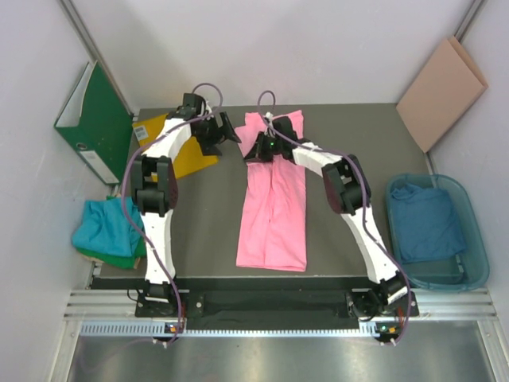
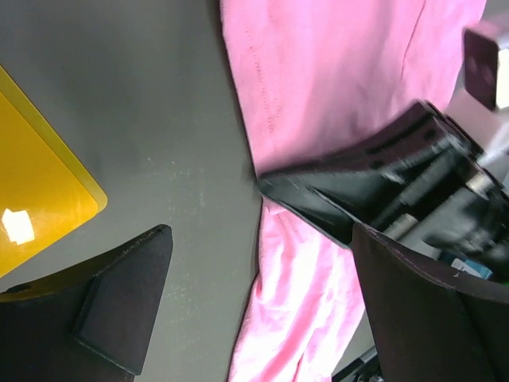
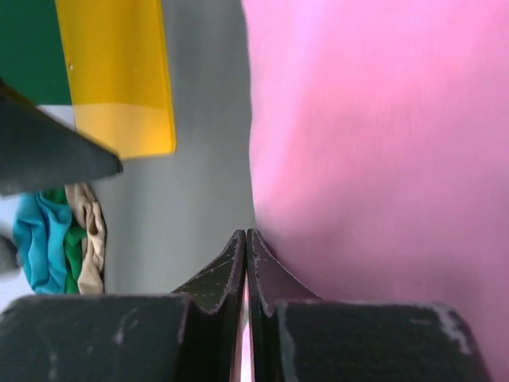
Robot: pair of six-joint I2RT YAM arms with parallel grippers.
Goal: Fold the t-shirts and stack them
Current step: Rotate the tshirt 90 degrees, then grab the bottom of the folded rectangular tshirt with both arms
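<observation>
Down the middle of the grey desk point(image 1: 207, 223) lies the bright pink cloth t-shirt point(image 1: 274, 215), folded into a long strip running from the far edge toward the near edge. The right gripper point(image 1: 261, 149) sits at the strip's left border near its far end, jaws pressed together with a sliver of pink cloth between them. The left gripper point(image 1: 224, 137) hovers just beside it over bare desk, jaws spread wide and holding nothing, between the shirt and the flat stiff yellow square sheet point(image 1: 187, 155). A green rigid binder point(image 1: 95, 119) stands at the far left corner. The crumpled teal and green t-shirts point(image 1: 107, 231) are heaped at the left edge, and the dark blue t-shirt point(image 1: 429, 223) lies in a translucent teal plastic tub point(image 1: 477, 270) by the right edge.
</observation>
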